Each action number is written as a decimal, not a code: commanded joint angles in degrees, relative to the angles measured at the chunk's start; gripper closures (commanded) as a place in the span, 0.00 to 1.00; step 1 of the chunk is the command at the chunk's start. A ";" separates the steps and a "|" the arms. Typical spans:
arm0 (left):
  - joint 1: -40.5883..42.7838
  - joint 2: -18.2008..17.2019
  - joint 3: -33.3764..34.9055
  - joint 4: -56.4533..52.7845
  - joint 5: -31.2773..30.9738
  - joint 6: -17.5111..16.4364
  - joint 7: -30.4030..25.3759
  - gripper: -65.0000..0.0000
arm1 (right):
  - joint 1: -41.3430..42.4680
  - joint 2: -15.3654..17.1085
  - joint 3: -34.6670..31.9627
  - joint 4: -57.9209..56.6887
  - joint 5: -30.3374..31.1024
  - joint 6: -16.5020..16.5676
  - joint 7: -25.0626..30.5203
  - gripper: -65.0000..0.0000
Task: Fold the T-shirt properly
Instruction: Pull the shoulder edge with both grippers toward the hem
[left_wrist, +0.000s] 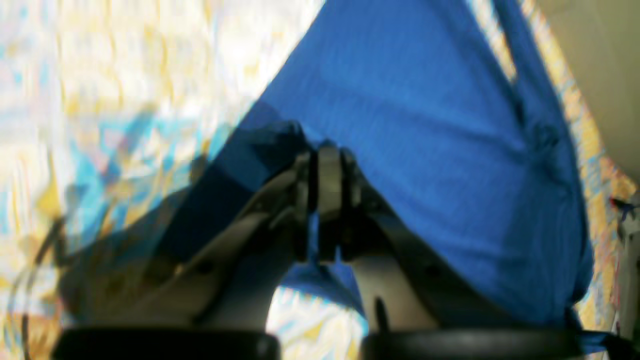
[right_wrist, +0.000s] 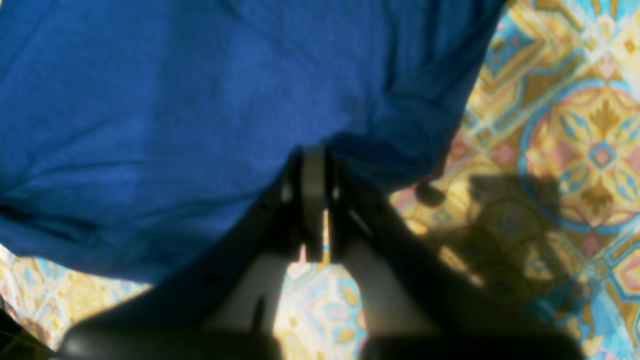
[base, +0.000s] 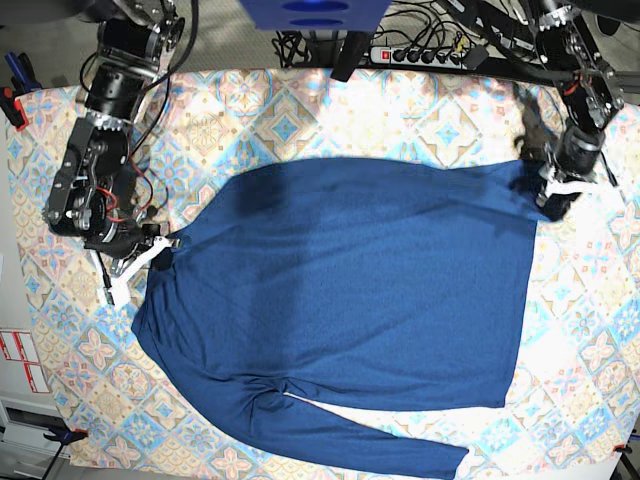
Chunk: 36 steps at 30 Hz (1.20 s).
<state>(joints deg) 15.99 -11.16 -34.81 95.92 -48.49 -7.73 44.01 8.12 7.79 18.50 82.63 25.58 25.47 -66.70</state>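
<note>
The dark navy-blue T-shirt (base: 350, 290) lies spread flat on the tile-patterned tablecloth (base: 300, 110), with one long sleeve (base: 380, 440) lying along the front edge. My left gripper (base: 548, 195) is shut on the shirt's far right corner; in the left wrist view its jaws (left_wrist: 324, 157) pinch the blue fabric (left_wrist: 425, 125). My right gripper (base: 160, 250) is shut on the shirt's left edge; in the right wrist view it (right_wrist: 314, 157) pinches the fabric (right_wrist: 150, 110), which is bunched at the grip.
Cables lie beyond the table's front left edge. A red clamp (base: 10, 102) sits at the left edge. Tablecloth shows around the shirt on all sides, widest at the back.
</note>
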 joint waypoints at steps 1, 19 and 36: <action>-1.00 -1.02 -0.40 -0.67 -0.52 -0.23 -0.54 1.00 | 1.95 0.60 0.18 0.14 0.57 0.33 0.81 1.00; -8.65 -1.90 -0.31 -12.45 -0.61 -0.23 -0.98 1.00 | 7.92 0.87 2.20 -5.31 -2.59 0.33 3.53 1.00; -11.81 -1.72 -0.14 -17.55 -0.70 -0.23 -0.98 1.00 | 6.78 0.87 4.14 -5.22 -14.73 0.33 3.71 0.96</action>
<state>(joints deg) 4.71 -12.03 -34.72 77.34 -48.42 -7.44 43.97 13.87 7.99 22.57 76.40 10.24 25.47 -63.81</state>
